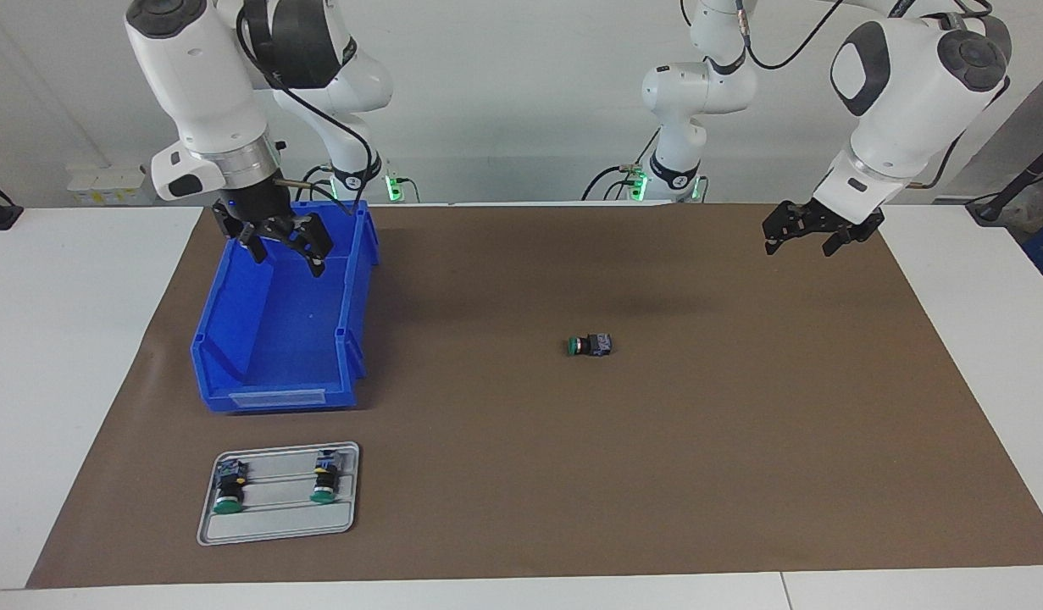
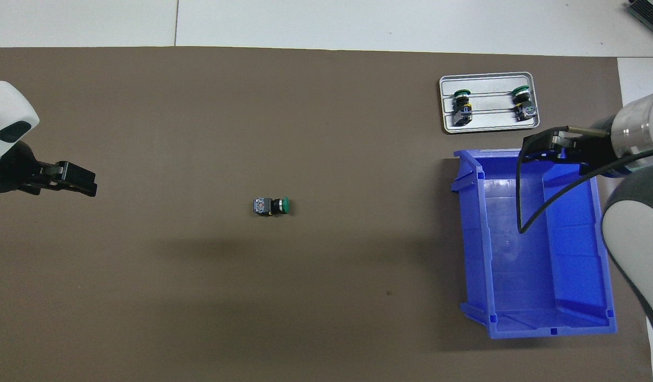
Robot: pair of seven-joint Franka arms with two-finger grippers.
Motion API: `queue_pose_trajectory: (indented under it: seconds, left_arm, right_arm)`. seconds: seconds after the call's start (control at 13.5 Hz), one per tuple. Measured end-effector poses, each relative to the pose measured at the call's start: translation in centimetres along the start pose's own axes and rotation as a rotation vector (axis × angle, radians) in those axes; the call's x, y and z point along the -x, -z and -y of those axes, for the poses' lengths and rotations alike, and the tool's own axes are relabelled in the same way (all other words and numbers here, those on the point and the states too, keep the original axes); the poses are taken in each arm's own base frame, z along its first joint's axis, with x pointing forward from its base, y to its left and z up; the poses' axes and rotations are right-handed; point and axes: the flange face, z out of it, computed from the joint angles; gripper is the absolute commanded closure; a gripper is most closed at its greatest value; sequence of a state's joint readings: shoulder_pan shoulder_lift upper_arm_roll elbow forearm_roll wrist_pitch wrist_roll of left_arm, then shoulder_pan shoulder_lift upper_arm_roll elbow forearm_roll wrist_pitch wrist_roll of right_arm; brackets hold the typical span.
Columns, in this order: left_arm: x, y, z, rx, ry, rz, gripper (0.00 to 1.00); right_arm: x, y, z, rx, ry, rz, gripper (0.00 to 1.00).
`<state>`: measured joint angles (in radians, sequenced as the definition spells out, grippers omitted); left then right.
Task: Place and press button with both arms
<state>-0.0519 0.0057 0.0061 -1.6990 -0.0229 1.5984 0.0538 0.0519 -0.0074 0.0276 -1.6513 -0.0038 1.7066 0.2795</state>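
Observation:
A single button [image 1: 590, 345] [image 2: 271, 206] lies on its side in the middle of the brown mat, its green cap pointing toward the right arm's end of the table. My left gripper [image 1: 799, 247] [image 2: 87, 183] hangs open over bare mat at the left arm's end, well apart from the button, and holds nothing. My right gripper [image 1: 286, 258] [image 2: 543, 146] hangs open and empty over the blue bin [image 1: 233, 313] [image 2: 472, 239].
A grey tray [image 1: 275, 525] [image 2: 490, 119] lies farther from the robots than the bin and holds two more green-capped buttons [image 1: 230, 487] [image 1: 324, 480]. The bin has nothing in it. White table shows around the mat.

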Motion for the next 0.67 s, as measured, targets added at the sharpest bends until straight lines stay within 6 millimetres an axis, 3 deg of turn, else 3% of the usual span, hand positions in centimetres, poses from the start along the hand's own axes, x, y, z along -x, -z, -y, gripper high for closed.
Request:
queue_pose_trajectory:
  seconds: [0.3, 0.67]
  left_arm:
    - [0.0, 0.0, -0.2, 0.0, -0.004, 0.0, 0.0]
    - [-0.6, 0.5, -1.3, -0.006, -0.067, -0.054, 0.0]
  right_arm:
    - [0.1, 1.9, -1.1, 0.008, 0.096, 0.021, 0.0]
    - [0.2, 1.5, -1.4, 0.029, 0.114, 0.045, 0.0]
